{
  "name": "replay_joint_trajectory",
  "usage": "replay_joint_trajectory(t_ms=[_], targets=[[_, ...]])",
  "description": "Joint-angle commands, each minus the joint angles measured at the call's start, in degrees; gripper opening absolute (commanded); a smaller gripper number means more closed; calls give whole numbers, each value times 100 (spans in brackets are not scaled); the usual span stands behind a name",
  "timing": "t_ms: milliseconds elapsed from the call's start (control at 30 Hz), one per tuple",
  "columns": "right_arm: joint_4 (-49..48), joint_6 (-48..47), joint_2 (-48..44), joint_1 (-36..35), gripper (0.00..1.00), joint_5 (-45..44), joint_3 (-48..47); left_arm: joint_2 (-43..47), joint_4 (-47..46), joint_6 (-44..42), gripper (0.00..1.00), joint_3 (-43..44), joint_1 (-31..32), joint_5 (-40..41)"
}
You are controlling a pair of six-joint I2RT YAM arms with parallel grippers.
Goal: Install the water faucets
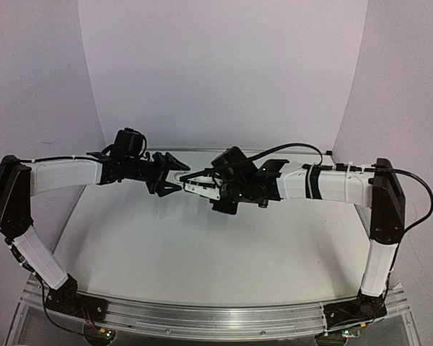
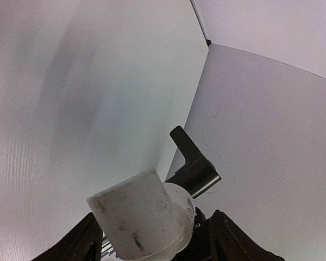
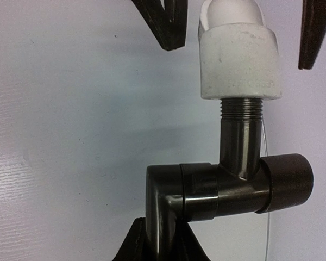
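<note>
The black metal faucet (image 3: 228,187) hangs in mid-air over the table. Its threaded stem is screwed into the white plastic fitting (image 3: 239,60). My right gripper (image 3: 160,242) is shut on the faucet's lower bent end, with the fingers at the bottom edge of the right wrist view. My left gripper (image 2: 152,239) stands around the white fitting (image 2: 144,217), its fingers (image 3: 165,24) on either side with small gaps showing, so it looks open. The faucet's black body (image 2: 194,166) shows behind the fitting. In the top view the left gripper (image 1: 172,173) and right gripper (image 1: 191,180) meet tip to tip.
The white table (image 1: 216,245) lies below both arms, with a curved white backdrop (image 1: 224,72) behind it. A black cable (image 1: 296,148) loops over the right arm. The thin pale edge of the table shows beside the faucet.
</note>
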State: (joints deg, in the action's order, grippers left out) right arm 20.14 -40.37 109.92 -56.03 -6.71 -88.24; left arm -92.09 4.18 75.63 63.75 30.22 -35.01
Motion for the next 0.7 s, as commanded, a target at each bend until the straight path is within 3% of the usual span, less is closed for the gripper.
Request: replay_joint_trajectory(t_ms=[0,67,400,667], targets=[[-586,233,-95,-30,0,22,-377,29,-674,6,61,110,56,-187],[-589,353,-117,-27,0,226,-394,21,-708,-127,49,106,55,-193],[-588,1271,-348,25,0,1945,-462,-109,-666,-1183,30,281,53,-303],[-1068,2724,-730,733,0,4927,-241,68,-1709,-2122,19,104,54,-559]])
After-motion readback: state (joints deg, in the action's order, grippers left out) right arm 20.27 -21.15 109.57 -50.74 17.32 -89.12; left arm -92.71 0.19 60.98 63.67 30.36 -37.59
